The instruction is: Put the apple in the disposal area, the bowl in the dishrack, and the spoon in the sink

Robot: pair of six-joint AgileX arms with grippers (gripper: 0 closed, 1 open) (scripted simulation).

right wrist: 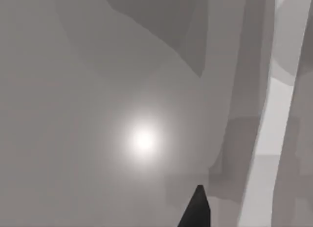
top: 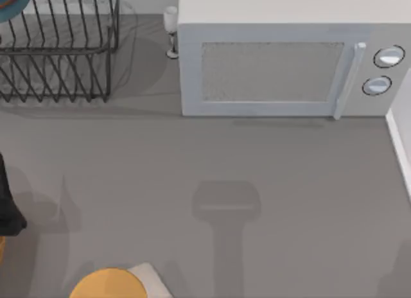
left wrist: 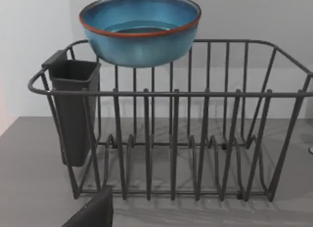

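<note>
The bowl [left wrist: 140, 29] sits atop the dishrack [left wrist: 171, 134]; likely rigid, glazed, slippery, best pinched at its rim. Neither claw's state can be told.

Left arm [top: 8, 201] a matte black, blocky form at the top view's left edge, one dark charcoal finger [left wrist: 95, 212] flat-faced and angular, right arm a black pointed finger [right wrist: 195, 210], plain and unmarked

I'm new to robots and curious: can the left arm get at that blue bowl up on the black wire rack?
Probably yes. The left wrist view looks straight at the bowl, perched at the back rim of the dishrack, with nothing above it. The rack's rods stand in front, so coming from above looks easiest.
</note>
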